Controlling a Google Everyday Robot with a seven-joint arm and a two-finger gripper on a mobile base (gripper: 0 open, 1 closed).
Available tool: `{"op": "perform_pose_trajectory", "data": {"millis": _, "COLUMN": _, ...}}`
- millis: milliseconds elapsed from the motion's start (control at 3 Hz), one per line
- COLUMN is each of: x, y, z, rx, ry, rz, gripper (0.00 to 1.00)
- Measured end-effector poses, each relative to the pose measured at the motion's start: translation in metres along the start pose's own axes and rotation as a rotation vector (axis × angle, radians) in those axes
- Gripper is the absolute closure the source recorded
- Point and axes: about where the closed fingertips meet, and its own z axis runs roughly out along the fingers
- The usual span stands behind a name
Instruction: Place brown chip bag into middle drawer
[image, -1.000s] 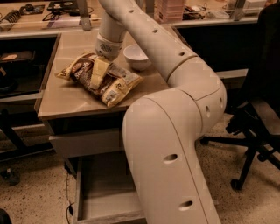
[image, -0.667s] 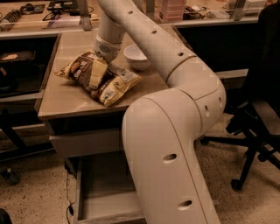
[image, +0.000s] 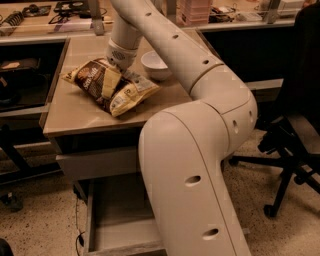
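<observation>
Jaws close on brown chip bag (image: 91, 83)

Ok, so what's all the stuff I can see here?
chip bag: one, dark brown with yellow edges, lying on the table
bowl: one, white, on the table, just behind the bag
table: one, tan top, on the left
shut drawer: one, grey, right under the table top
open drawer: one, grey, pulled out low down near the floor
office chair: one, black, on the right
arm: one, cream white, reaching from the front over the table
gripper: one, down on top of the chip bag
</observation>
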Motion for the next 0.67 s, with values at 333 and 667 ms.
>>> {"op": "perform_pose_trajectory", "data": {"millis": 333, "x": 0.0000, "y": 0.0000, "z": 0.0000, "rx": 0.000, "ry": 0.000, "rz": 0.000, "gripper": 1.00}}
{"op": "perform_pose_trajectory", "data": {"millis": 667, "x": -0.0025, "y": 0.0005, "z": -0.0063, "rx": 0.000, "ry": 0.000, "rz": 0.000, "gripper": 1.00}}
